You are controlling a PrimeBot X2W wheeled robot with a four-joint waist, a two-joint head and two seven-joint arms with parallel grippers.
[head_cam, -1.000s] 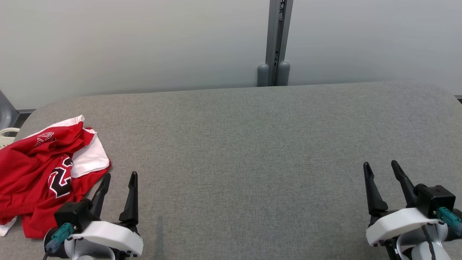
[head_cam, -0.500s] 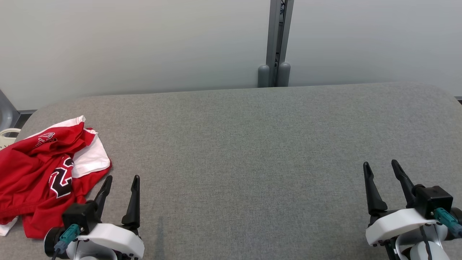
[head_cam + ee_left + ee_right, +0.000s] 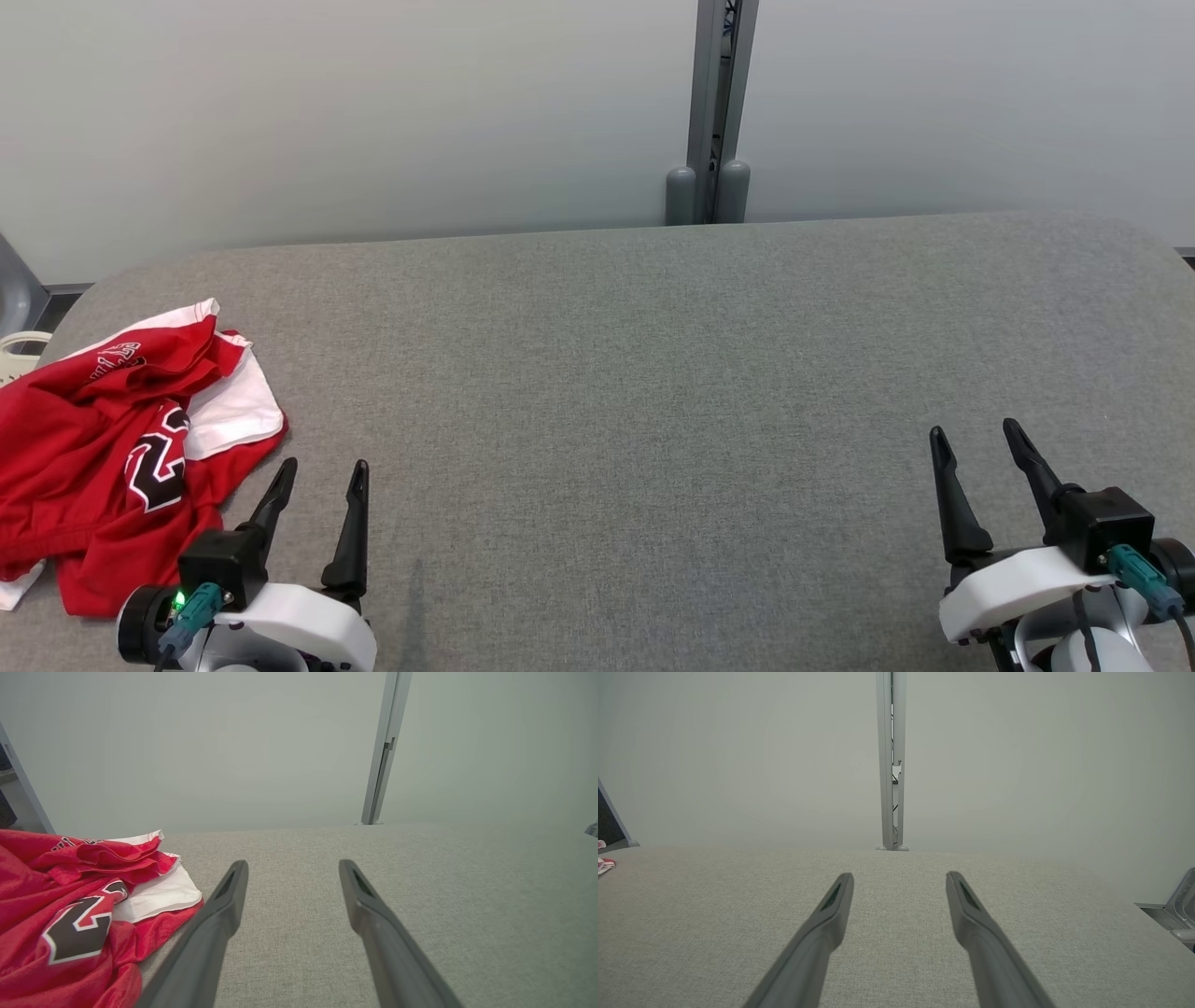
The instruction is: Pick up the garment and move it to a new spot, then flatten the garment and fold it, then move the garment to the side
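Note:
A crumpled red garment (image 3: 103, 439) with white panels and black numerals lies bunched at the left edge of the grey table (image 3: 635, 373). In the left wrist view the red garment (image 3: 70, 905) fills the lower left. My left gripper (image 3: 322, 467) stands open just right of the heap, apart from it, with nothing between its fingers (image 3: 219, 914). At the lower right of the table, my right gripper (image 3: 971, 434) is open and empty, far from the cloth. The right wrist view shows the right gripper (image 3: 899, 877) over bare fabric.
A pale wall with a grey vertical post (image 3: 714, 112) runs behind the table's far edge. A cream object (image 3: 19, 353) sits off the table's left edge, behind the garment. Wide open surface stretches between the two grippers.
My left gripper has sunk very slightly, still beside the garment. The right gripper has stayed in place. The garment is unmoved.

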